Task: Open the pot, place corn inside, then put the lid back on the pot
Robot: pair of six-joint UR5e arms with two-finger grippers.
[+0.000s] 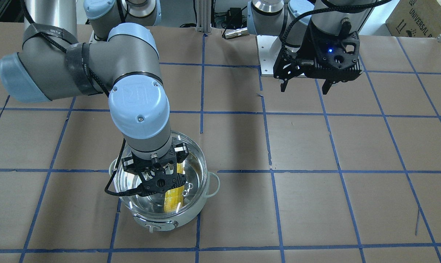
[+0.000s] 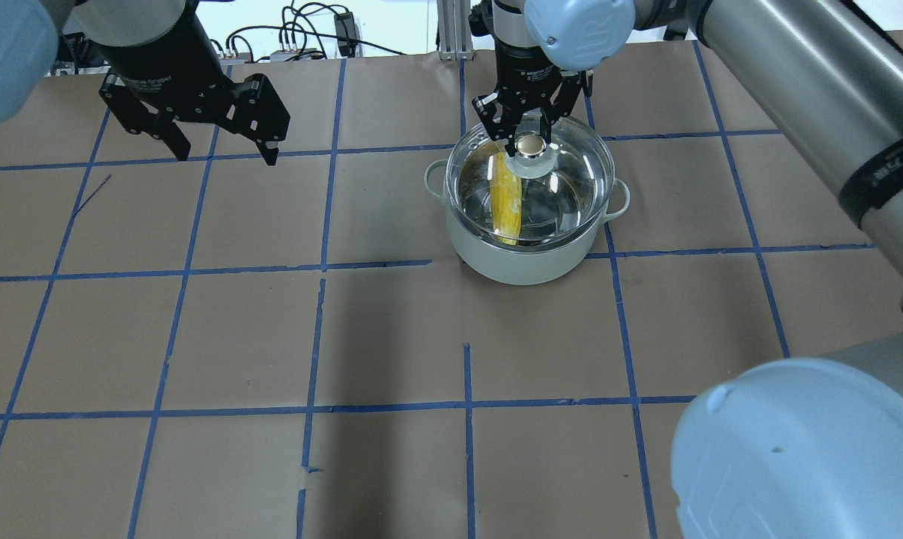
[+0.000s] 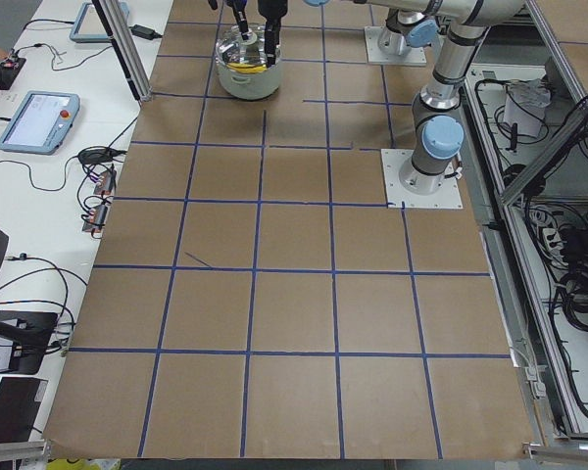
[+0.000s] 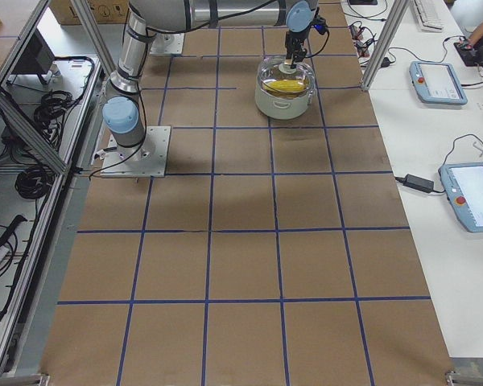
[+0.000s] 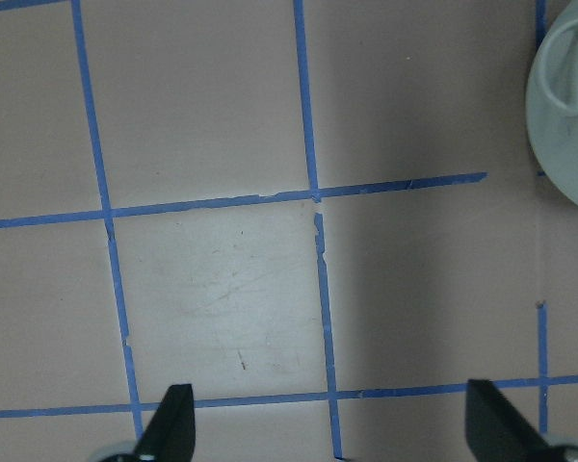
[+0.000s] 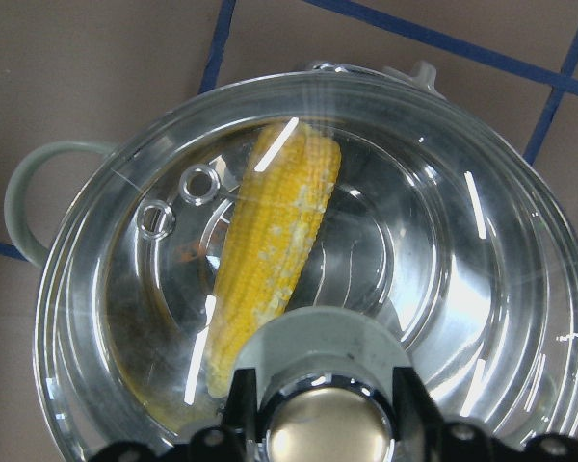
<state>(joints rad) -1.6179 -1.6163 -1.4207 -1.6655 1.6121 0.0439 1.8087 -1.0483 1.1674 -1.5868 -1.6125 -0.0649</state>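
Observation:
The pale mint pot (image 2: 526, 262) stands on the brown paper-covered table, with the yellow corn (image 2: 505, 198) lying inside it. The clear glass lid (image 2: 571, 180) covers the pot's mouth. My right gripper (image 2: 528, 142) stands straight over it, fingers closed on the lid's pale knob. In the right wrist view the corn (image 6: 275, 250) shows through the lid (image 6: 462, 250), and the fingers (image 6: 243, 404) press the knob's sides. Whether the lid rests fully on the rim I cannot tell. My left gripper (image 2: 227, 156) is open and empty, hovering far from the pot.
The table is brown paper with a blue tape grid (image 2: 320, 266). The left wrist view shows bare paper and the pot's edge (image 5: 568, 115). Tablets and cables lie on the side benches (image 4: 439, 80) beyond the table.

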